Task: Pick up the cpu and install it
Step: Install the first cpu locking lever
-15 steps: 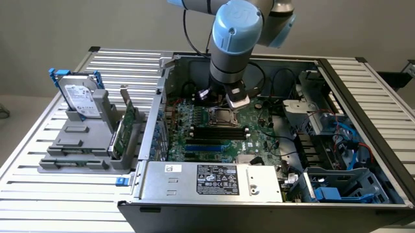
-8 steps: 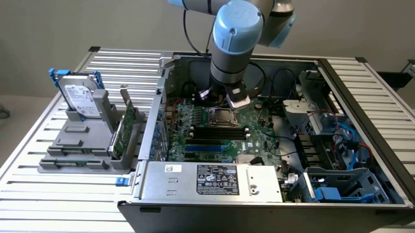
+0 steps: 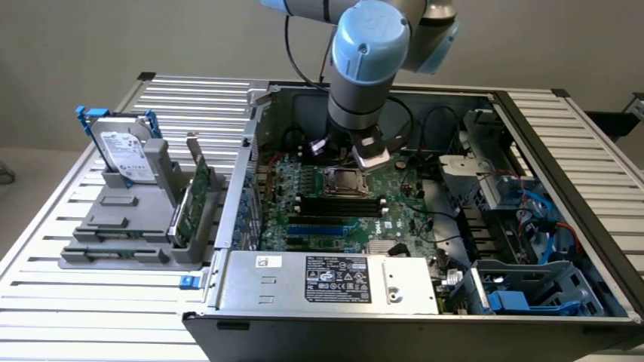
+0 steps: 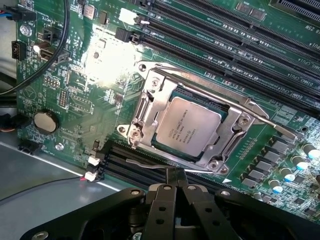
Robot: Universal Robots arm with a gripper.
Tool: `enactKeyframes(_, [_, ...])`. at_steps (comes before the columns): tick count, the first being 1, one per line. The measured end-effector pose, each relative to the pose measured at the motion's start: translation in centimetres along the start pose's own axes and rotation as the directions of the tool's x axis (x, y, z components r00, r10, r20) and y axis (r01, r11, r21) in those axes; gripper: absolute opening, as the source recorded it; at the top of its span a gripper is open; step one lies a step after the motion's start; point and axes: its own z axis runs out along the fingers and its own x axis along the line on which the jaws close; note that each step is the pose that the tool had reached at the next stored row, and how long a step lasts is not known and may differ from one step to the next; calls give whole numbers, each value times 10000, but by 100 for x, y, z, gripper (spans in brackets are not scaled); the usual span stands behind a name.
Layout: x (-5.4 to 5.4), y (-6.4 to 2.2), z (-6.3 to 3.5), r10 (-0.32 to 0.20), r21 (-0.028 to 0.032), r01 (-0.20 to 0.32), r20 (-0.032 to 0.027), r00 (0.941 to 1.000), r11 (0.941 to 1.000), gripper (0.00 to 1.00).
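Observation:
The cpu (image 4: 187, 127), a flat silver square with faint print on top, lies inside the metal-framed socket (image 4: 150, 107) on the green motherboard (image 4: 75, 75). In the exterior view the cpu (image 3: 345, 181) shows mid-board within the open computer case. My gripper (image 4: 176, 174) is shut, its black fingertips pressed together with nothing between them, just off the socket's edge near the thin retention lever (image 4: 150, 164). From outside, the gripper (image 3: 369, 158) hangs low over the board, just beyond the socket and slightly toward the exterior view's right.
Black memory slots (image 3: 342, 204) run beside the socket. A silver power supply (image 3: 327, 279) fills the case front. Cables and a drive cage (image 3: 523, 226) crowd the exterior view's right. A hard drive with blue handles (image 3: 126, 154) stands in a grey holder outside the case.

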Motion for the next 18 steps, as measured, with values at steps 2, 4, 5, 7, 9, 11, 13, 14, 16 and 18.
enactKeyframes(2, [8, 0, 2, 1, -11, -1, 5, 10000, 10000, 11])
enactKeyframes(4, [17, -4, 6, 1, -21, -1, 9, 10000, 10000, 11])
enactKeyframes(5, [21, -7, 8, 2, -26, -2, 10, 10000, 10000, 11])
enactKeyframes(7, [29, -12, 12, 1, -39, -1, 15, 10000, 10000, 11])
enactKeyframes(9, [37, -16, 15, 0, -53, 0, 21, 10000, 10000, 11])
enactKeyframes(11, [43, -18, 18, 0, -65, 0, 25, 10000, 10000, 11])
enactKeyframes(13, [48, -19, 19, 0, -77, 0, 30, 10000, 10000, 11])
enactKeyframes(14, [52, -19, 20, 0, -83, 1, 33, 10000, 10000, 11])
enactKeyframes(16, [60, -19, 21, -1, -91, 1, 36, 10000, 10000, 11])
enactKeyframes(18, [67, -19, 23, 1, -99, 0, 40, 10000, 10000, 11])
